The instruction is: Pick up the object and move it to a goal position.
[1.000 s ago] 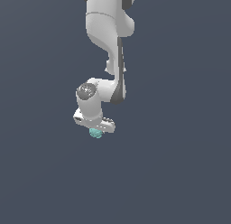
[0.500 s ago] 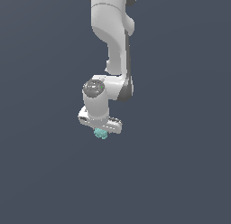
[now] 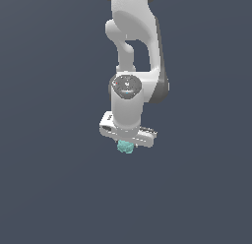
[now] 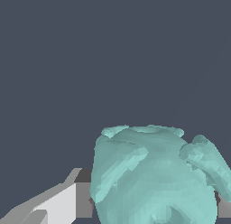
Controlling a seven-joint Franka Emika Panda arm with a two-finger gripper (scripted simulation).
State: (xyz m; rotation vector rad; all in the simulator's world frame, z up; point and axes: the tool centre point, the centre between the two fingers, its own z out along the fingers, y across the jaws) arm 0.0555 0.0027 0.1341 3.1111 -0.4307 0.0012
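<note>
Currently listed: object (image 3: 125,147), pale teal, bumpy, grasped between the fingers (image 4: 63,203) of the white gripper (image 3: 126,145), centre of frame.

**Teal lump, held aloft**

The object (image 3: 125,147) is a small pale teal lump, bumpy and roughly round. It sits directly under the white pincer (image 3: 126,142), touching it. In the wrist view the object (image 4: 153,178) shows knobbly, faceted lobes between grey fingers (image 4: 83,198).
</note>
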